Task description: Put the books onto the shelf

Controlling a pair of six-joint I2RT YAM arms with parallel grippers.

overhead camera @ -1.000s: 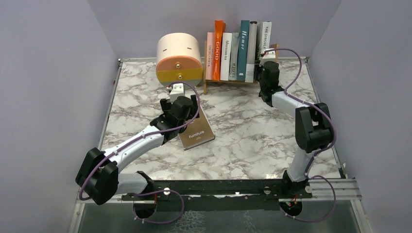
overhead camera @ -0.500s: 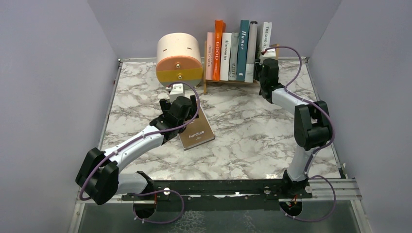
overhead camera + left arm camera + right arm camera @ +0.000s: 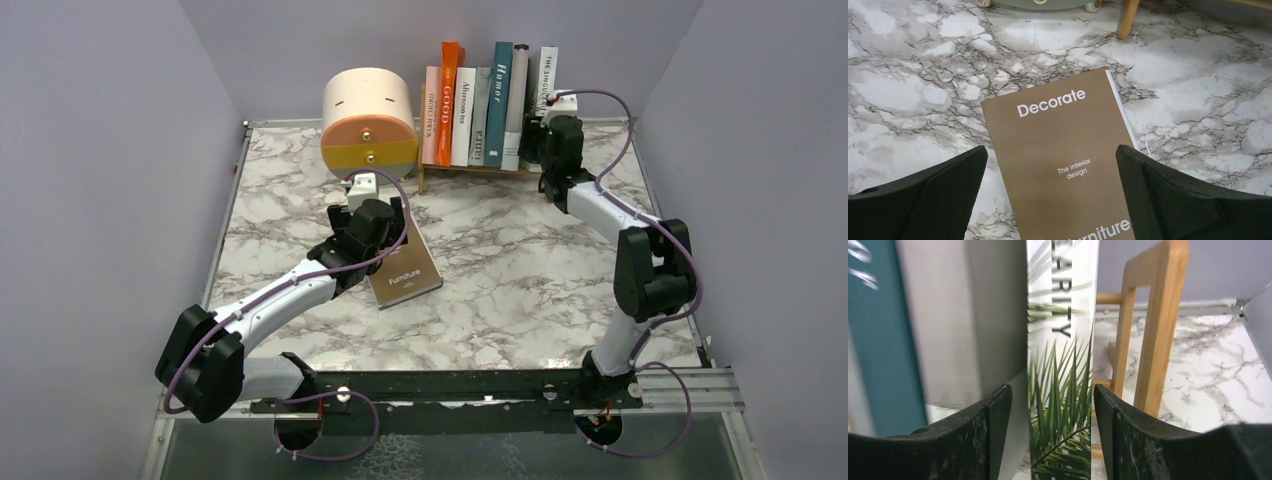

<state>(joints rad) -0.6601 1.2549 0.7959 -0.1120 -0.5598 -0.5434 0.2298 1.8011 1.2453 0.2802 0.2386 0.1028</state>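
Note:
A brown book (image 3: 405, 270) titled "Decorate" lies flat on the marble table, and its cover fills the middle of the left wrist view (image 3: 1063, 165). My left gripper (image 3: 385, 222) (image 3: 1051, 152) hovers over it, open, one finger on each side of the cover. Several books stand upright in the light-wood shelf (image 3: 470, 170) at the back. The rightmost is a white book with a green plant (image 3: 545, 75) (image 3: 1063, 365). My right gripper (image 3: 545, 130) (image 3: 1052, 390) is open around its spine, with a gap showing on the left side. The shelf's end post (image 3: 1153, 330) stands just right of this book.
A round cream, orange and yellow drawer box (image 3: 369, 120) stands left of the shelf. A teal book (image 3: 873, 340) and a grey book (image 3: 963, 315) stand left of the plant book. Purple walls close in the table on three sides.
My right gripper's jaws have spread apart from the plant book, and the arm has risen a little. The left arm and the brown book have not moved.

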